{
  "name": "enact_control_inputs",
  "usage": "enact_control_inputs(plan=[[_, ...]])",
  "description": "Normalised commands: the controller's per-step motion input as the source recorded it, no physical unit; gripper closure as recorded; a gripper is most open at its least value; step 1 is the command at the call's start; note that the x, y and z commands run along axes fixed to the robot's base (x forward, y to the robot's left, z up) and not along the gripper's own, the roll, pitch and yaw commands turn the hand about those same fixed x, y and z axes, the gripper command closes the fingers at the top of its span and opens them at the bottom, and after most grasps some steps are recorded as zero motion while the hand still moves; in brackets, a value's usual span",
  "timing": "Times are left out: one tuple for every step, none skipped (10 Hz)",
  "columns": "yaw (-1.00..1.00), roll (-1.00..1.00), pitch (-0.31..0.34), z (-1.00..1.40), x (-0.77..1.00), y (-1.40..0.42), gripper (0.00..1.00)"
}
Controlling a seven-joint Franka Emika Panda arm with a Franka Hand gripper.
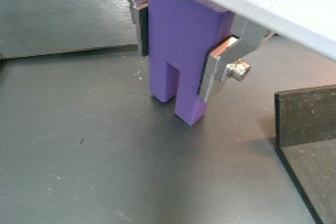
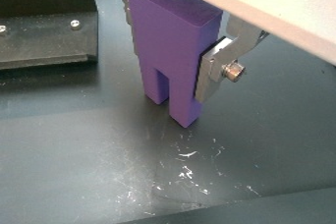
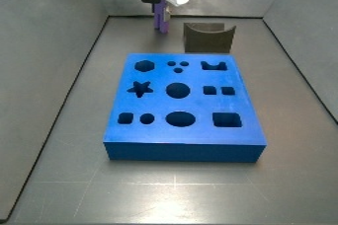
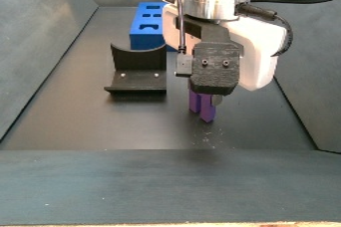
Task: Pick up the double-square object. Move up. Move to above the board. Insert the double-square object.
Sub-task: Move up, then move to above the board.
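Observation:
The double-square object [image 1: 192, 98] is a lilac prism standing upright, its lower end split into two legs. My gripper [image 1: 182, 56] is shut on its sides, and one silver finger [image 1: 221, 66] presses against its flank. In both side views the gripper [image 3: 160, 5] [image 4: 202, 87] hangs over the grey floor clear of the board, with the double-square object [image 3: 161, 19] [image 4: 202, 109] sticking out below it. The object's legs [image 2: 184, 110] are at or just above the floor; I cannot tell which. The blue board [image 3: 185, 150] [image 4: 138, 40] lies flat, with several shaped holes.
The dark fixture [image 3: 209, 37] [image 4: 138, 77] stands on the floor between the gripper and the board, and shows in both wrist views [image 1: 308, 120] [image 2: 39, 41]. Grey walls [image 3: 66, 71] enclose the work area on both sides.

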Motion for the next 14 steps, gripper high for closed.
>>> enact_control_inputs(plan=[[0.0, 0.0, 0.0, 0.44, 0.0, 0.0, 1.0], [0.0, 0.0, 0.0, 0.44, 0.01, -0.05, 1.0], [-0.01, 0.0, 0.025, 0.36, -0.01, -0.05, 1.0], [-0.01, 0.01, 0.034, 0.24, -0.02, -0.03, 1.0], [0.25, -0.01, 0.096, 1.0, 0.2, 0.8, 1.0], [0.24, -0.01, 0.125, 1.0, 0.2, 0.82, 1.0], [0.16, -0.04, 0.144, 1.0, 0.19, 0.78, 1.0], [0.09, -0.06, 0.128, 1.0, 0.18, 0.74, 1.0], [0.03, -0.08, 0.096, 1.0, 0.17, 0.71, 1.0], [0.02, -0.08, 0.083, 1.0, 0.16, 0.69, 1.0], [-0.01, -0.1, 0.07, 1.0, 0.15, 0.65, 1.0], [-0.01, -0.11, 0.071, 1.0, 0.14, 0.61, 1.0], [-0.02, -0.13, 0.077, 1.0, 0.14, 0.55, 1.0], [-0.02, -0.14, 0.075, 1.0, 0.14, 0.52, 1.0]])
